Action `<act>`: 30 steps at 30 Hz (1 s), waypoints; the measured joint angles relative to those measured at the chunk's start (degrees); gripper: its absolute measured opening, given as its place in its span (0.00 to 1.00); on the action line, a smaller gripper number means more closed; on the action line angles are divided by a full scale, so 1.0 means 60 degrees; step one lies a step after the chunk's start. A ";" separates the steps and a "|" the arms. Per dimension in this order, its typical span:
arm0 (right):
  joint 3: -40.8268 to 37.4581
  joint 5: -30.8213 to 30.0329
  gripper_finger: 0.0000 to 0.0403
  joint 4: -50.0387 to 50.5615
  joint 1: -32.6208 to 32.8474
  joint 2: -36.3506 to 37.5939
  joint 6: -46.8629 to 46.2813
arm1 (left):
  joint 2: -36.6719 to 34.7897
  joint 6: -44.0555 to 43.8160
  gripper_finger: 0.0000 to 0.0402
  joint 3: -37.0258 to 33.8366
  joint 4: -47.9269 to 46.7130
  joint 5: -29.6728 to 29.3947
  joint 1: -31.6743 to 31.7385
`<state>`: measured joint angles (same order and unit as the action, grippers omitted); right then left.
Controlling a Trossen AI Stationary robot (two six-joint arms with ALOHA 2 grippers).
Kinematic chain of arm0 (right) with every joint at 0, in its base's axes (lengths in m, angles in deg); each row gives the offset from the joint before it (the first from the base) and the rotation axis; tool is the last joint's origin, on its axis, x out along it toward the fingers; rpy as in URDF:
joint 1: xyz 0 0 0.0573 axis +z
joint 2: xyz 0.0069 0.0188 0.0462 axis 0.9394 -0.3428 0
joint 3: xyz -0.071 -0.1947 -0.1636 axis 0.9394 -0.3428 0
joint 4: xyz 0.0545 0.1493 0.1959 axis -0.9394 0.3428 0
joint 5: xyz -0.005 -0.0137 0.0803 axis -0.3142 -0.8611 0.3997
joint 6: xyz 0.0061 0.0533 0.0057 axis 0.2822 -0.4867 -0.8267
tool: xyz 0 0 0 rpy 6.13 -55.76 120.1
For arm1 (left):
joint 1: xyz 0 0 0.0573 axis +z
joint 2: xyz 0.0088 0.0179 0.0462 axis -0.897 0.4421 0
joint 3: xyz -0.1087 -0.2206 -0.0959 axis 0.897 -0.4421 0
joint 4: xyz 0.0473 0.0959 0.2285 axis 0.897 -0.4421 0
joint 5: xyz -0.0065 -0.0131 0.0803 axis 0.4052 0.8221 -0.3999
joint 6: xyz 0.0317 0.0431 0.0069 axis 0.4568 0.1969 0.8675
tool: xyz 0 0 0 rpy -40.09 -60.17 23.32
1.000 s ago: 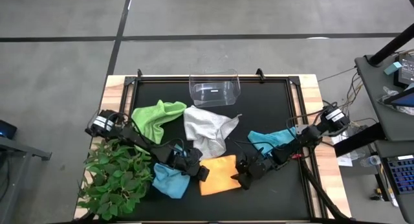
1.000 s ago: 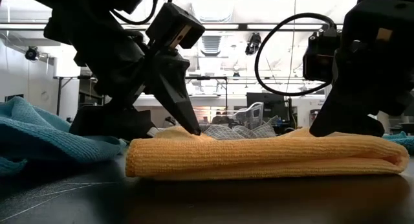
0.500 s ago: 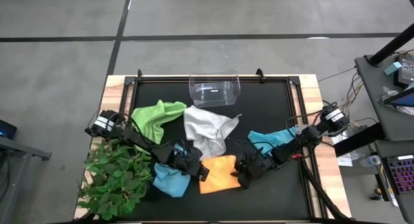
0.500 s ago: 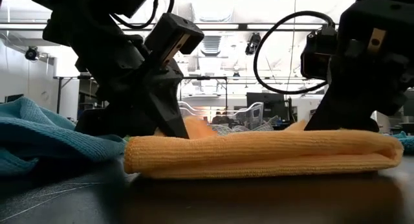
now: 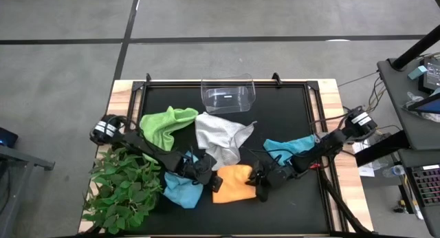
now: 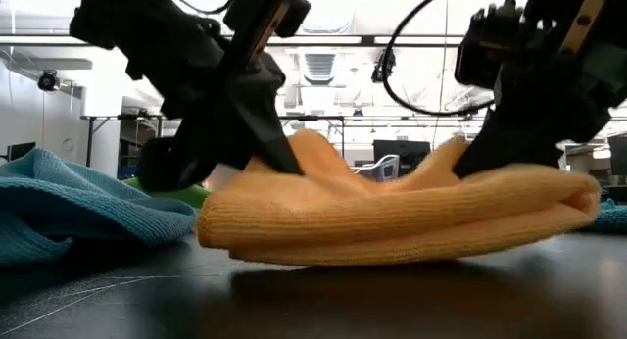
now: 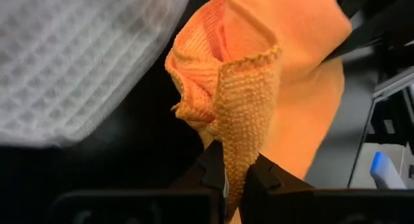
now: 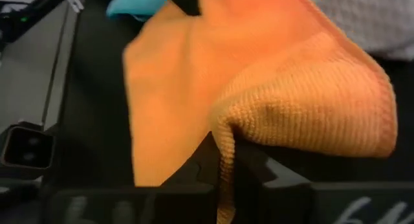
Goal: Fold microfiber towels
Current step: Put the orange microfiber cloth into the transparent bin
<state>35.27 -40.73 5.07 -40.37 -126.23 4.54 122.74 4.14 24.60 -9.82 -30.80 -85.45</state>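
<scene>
Lifted since a second ago: soft yellow-orange microfiber towel [image 5: 232,184], edges raised, seemingly doubled | left gripper [image 5: 214,181] pinching its left corner | right gripper [image 5: 259,182] clamped on its right.

Light: bright, even overhead | low view: backlit, arms silhouetted | wrist views: seemingly blurred

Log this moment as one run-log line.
left gripper: shut on orange towel | right gripper: shut on orange towel | towel edge pinched, raised off mat | fold unfinished
</scene>
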 joint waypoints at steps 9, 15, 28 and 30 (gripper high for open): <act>0.0000 0.0002 0.03 0.0145 -0.0640 0.0848 0.1535 | -0.0596 0.1270 0.00 0.0004 0.0027 -0.0811 0.0445; 0.0000 0.0063 0.03 0.0439 -0.1751 0.1697 0.2805 | -0.0747 0.2609 0.00 0.0058 -0.0001 -0.1004 0.1116; 0.0216 0.1375 0.03 0.1787 -0.4782 0.3745 0.4775 | -0.2115 0.5653 0.00 0.0182 0.0041 -0.1080 0.3634; 0.0495 0.1581 0.03 0.2129 -0.5222 0.3763 0.5167 | -0.2202 0.5933 0.00 0.0193 0.0015 -0.1078 0.4024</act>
<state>38.24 -31.24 17.84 -71.70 -103.65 35.54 109.53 39.74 25.76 -9.73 -37.27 -61.30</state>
